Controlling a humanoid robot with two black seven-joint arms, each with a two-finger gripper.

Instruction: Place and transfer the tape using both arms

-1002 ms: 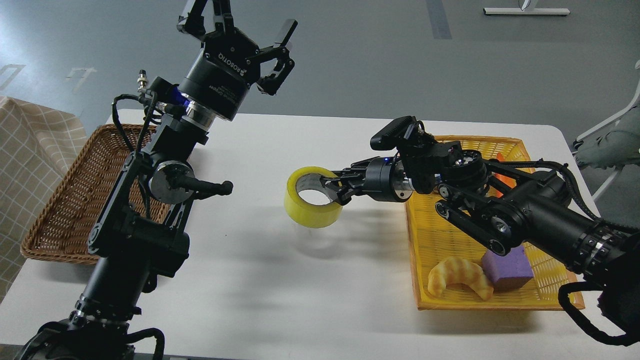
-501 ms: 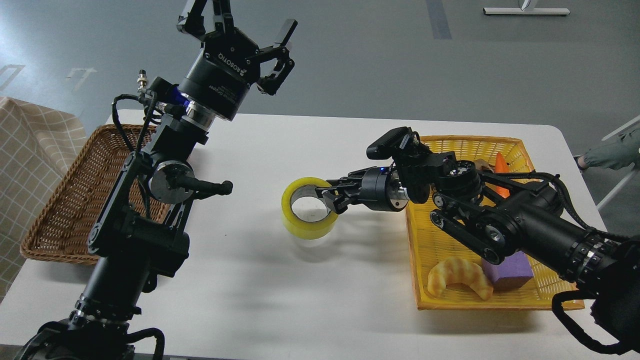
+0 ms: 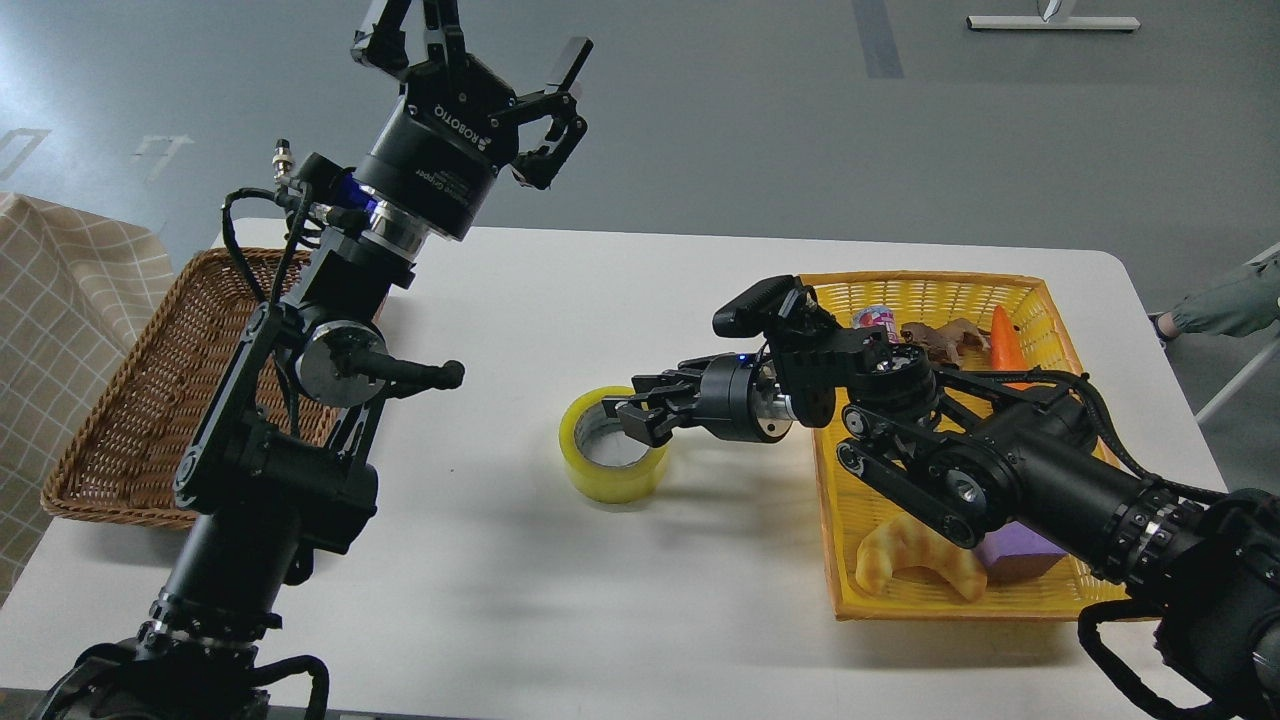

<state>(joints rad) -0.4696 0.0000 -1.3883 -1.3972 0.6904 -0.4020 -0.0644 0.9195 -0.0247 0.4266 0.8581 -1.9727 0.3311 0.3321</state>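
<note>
The tape (image 3: 608, 472), a yellow roll with a grey-white core, lies flat on the white table (image 3: 560, 600) near its middle. My right gripper (image 3: 640, 412) reaches in from the right, low over the roll's right rim, with one finger inside the core and one outside. It has opened and let go of the tape's wall. My left gripper (image 3: 480, 48) is raised high above the table's far left part. It is open and empty, far from the tape.
A brown wicker basket (image 3: 120, 420) sits at the left edge. A yellow basket (image 3: 830, 520) at the right holds a croissant (image 3: 915, 565), a purple block (image 3: 1020, 552), an orange carrot (image 3: 1003, 335) and small toys. A checked cloth (image 3: 60, 300) hangs at far left.
My right gripper has moved left and down with the tape. The roll has gone from hanging tilted above the table to lying flat on it. The left arm has not moved.
</note>
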